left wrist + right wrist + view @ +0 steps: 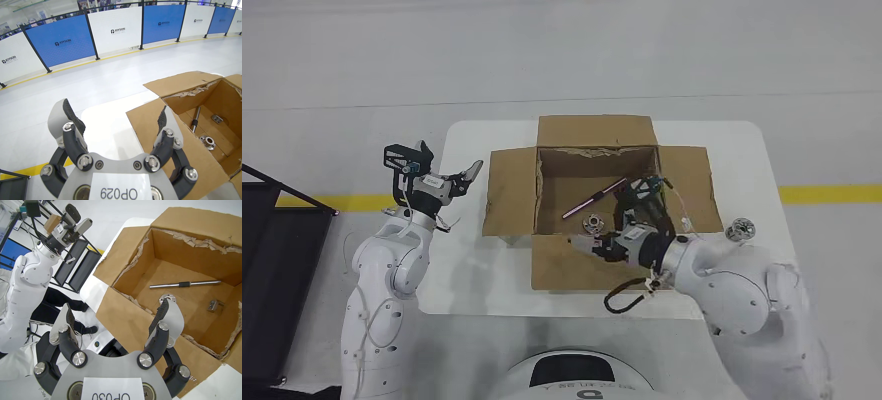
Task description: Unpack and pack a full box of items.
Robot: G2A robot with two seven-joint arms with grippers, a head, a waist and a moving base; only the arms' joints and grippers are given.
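Note:
An open cardboard box (597,130) stands on the white table (472,285) with its flaps spread out. On its floor lie a steel rod (594,198) with a dark middle band, a round metal flange (592,221) and a small metal block (213,306). My right gripper (580,243) hangs open over the box's near flap, holding nothing; in its wrist view (116,303) one fingertip covers part of the flange (171,296), with the rod (185,284) beyond. My left gripper (467,178) is open and empty above the table left of the box (189,81).
A small metal part (739,231) lies on the table to the right of the box. A black rack (272,260) stands on the floor beyond the table's left side. Bare table surface lies left of the box.

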